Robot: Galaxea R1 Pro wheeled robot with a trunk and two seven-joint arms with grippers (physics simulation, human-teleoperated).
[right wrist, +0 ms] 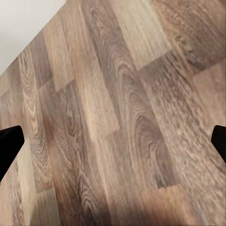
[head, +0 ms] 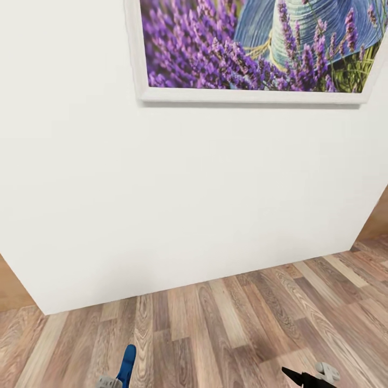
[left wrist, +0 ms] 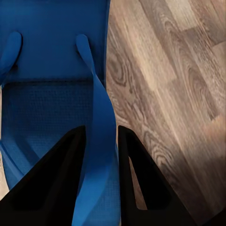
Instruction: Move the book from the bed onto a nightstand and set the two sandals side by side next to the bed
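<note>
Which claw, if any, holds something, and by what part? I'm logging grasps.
The left claw is shut on a blue sandal, gripping its strap. The right claw is open and holds nothing.

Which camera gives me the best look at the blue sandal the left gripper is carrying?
The left wrist view: the sandal is close up there, with the left gripper closed on its strap, above the wood floor. The head view catches just its blue tip at the bottom edge. The right wrist view looks at floor and a corner of wall.
</note>
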